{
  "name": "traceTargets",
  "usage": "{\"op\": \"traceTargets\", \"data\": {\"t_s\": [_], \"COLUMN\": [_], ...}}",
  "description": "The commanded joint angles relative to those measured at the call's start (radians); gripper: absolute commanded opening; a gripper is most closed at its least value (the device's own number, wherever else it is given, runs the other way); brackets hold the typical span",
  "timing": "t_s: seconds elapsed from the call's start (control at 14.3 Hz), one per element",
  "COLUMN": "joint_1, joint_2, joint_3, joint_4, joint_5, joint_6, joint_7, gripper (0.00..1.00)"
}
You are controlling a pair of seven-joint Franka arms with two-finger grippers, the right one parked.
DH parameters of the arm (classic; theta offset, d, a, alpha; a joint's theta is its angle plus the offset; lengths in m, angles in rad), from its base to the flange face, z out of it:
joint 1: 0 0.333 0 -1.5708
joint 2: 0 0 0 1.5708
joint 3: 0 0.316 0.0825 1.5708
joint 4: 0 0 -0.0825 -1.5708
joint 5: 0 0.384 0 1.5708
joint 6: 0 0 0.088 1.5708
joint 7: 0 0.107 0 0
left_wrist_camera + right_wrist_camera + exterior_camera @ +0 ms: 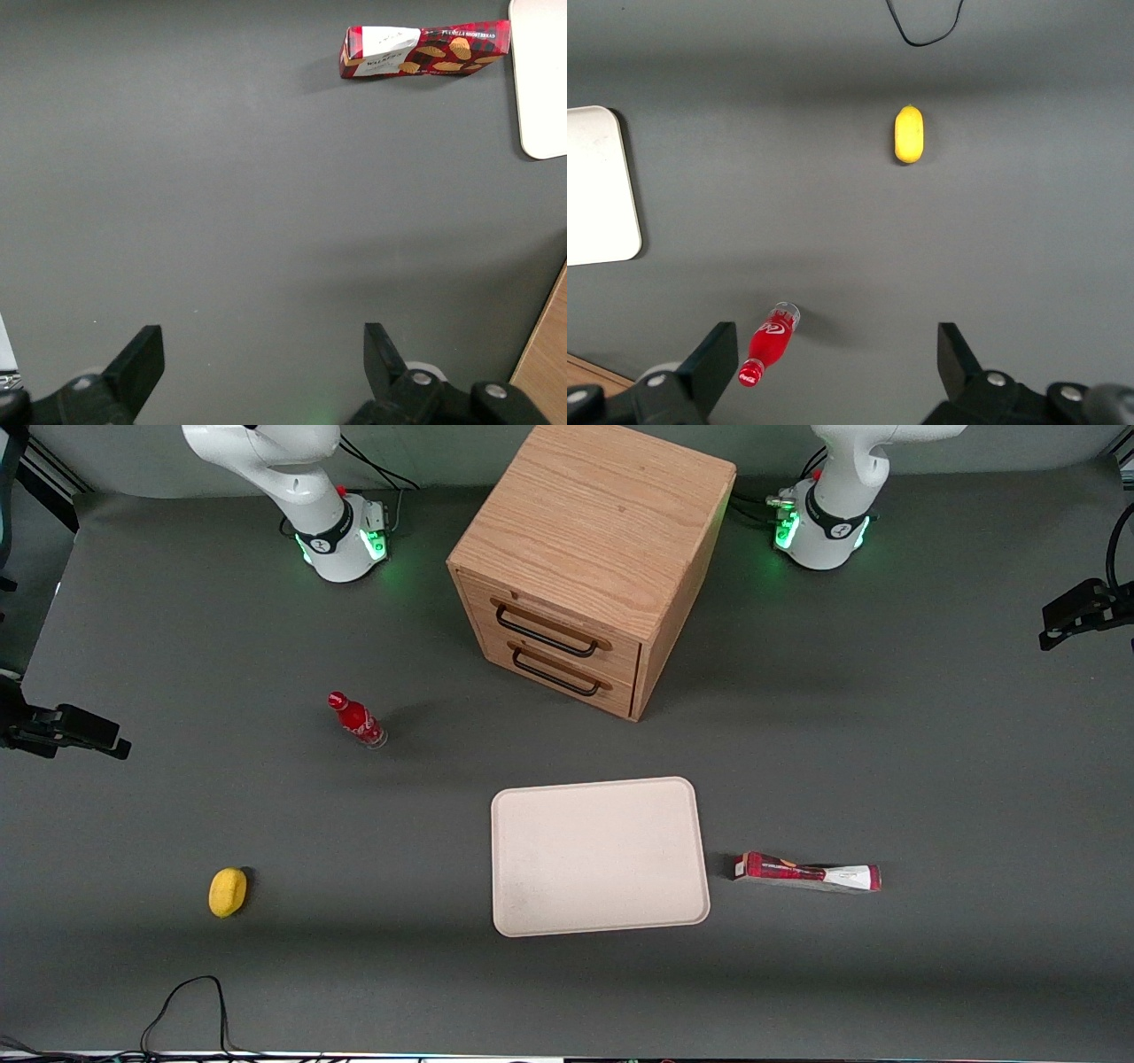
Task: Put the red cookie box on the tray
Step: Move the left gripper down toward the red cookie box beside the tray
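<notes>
The red cookie box (806, 872) lies flat on the grey table, close beside the tray's short edge, toward the working arm's end. It also shows in the left wrist view (425, 50). The cream-white tray (598, 856) lies in the middle of the table, nearer the front camera than the cabinet; one of its corners shows in the left wrist view (539, 80). My left gripper (263, 359) is open and empty, held high over bare table, well away from the box. It shows at the right edge of the front view.
A wooden two-drawer cabinet (594, 567) stands between the arm bases. A small red bottle (357, 720) and a yellow lemon-like object (228, 892) lie toward the parked arm's end. A black cable (186, 1010) loops at the front edge.
</notes>
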Motion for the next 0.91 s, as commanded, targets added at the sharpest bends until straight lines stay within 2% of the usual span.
{"op": "traceTargets", "data": {"t_s": [0.0,0.21,0.56,0.7,0.84], "joint_1": [0.014,0.018,0.008,-0.008,-0.036], "joint_2": [-0.023,-0.018,0.077,0.141,0.224], "joint_3": [-0.015,-0.015,-0.018,-0.019,-0.019], "joint_4": [-0.026,-0.025,0.007,0.056,0.124], "joint_5": [0.002,0.006,-0.003,-0.091,-0.133], "joint_6": [0.005,0.024,0.038,0.038,0.05], "joint_7": [0.02,0.018,-0.003,-0.125,-0.26], "gripper": [1.0,1.0,1.0,0.99,0.99]}}
